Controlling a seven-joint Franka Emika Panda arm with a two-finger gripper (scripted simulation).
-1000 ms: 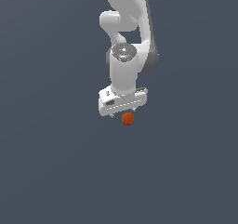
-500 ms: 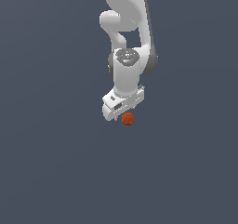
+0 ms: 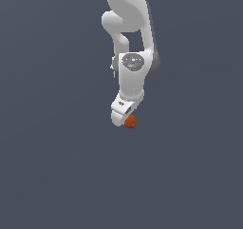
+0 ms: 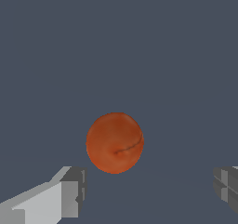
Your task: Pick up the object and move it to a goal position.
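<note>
The ball (image 3: 131,122) (image 4: 115,142) lies on the worktop (image 3: 57,176), just beside the lowered end effector (image 3: 124,122). In the wrist view the fingers (image 4: 69,190) are spread wide, nothing gripped. Grasping, lifting and carrying to the goal are judged undone.

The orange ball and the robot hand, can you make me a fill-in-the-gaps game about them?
1. The ball is colored ____.
2. In the wrist view, the gripper has its two fingers spread wide, so it is ____.
3. The fingers are not ____ the ball; there is a gap beside it on each side.
4. The arm is colored ____.

Missing words: orange-red; open; touching; white
</note>
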